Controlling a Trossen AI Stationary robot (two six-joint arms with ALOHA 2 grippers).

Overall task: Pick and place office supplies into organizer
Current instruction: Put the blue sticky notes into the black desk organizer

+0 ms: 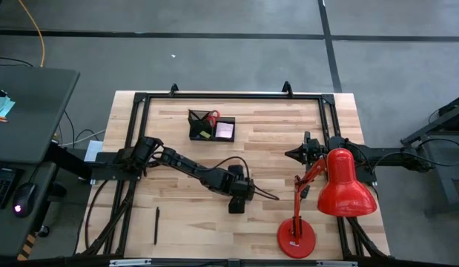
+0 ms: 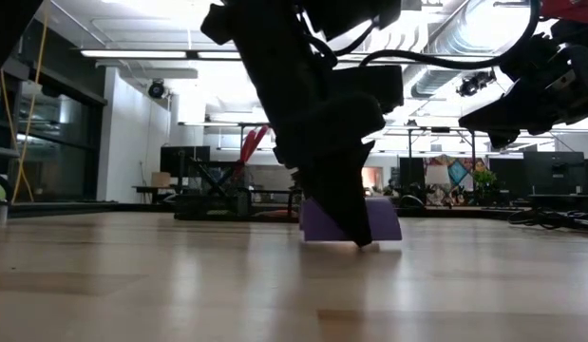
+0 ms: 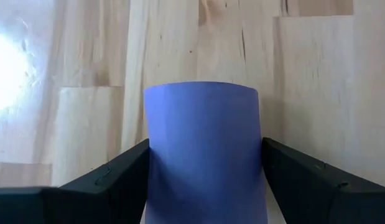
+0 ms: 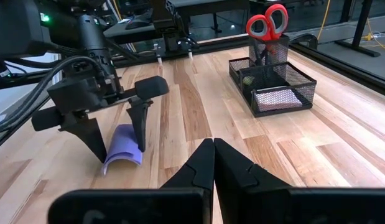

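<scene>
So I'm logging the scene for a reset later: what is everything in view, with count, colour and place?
Purple pad: one, purple, mid-table, bowed between the left tool's fingers.
Organizer: one, black mesh, far side of the table.
Scissors: one, red-handled, upright in the organizer.
Pink pad: one, pink, in the organizer's right compartment.
Pen: one, dark, near left of the table.
Lamp: one, red, near right of the table.
Table: one, light wood.
Left tool: part open around the purple pad.
Right tool: shut, empty, at the table's right.
</scene>
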